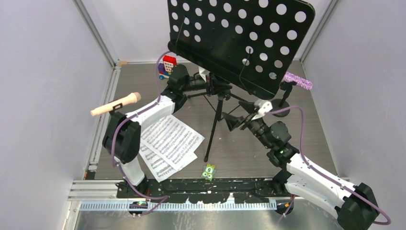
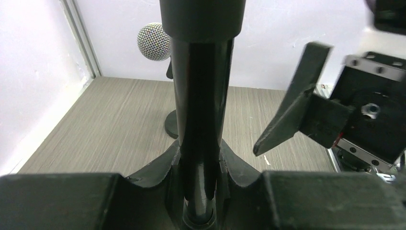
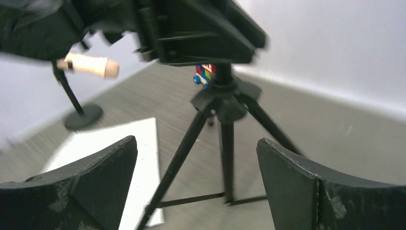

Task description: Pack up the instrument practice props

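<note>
Two-fingered, the left end effector [image 2: 198,187] is clenched on the stand pole [image 2: 200,96], with a mic [image 2: 154,41] beyond it. The right end effector [image 3: 196,158] gapes, released; tripod legs [image 3: 225,143] stand just ahead, pages [image 3: 115,143] ahead-left, cream mic [image 3: 88,66] farther.

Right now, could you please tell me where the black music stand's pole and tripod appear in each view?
Top external: the music stand at centre, one leg ending beside the sheet music.
Left wrist: its pole fills the centre, clamped in the jaws of the left gripper.
Right wrist: its tripod stands centre, framed by the open jaws of the right gripper.
Shared landmark: the right gripper, visible in all three.
</note>
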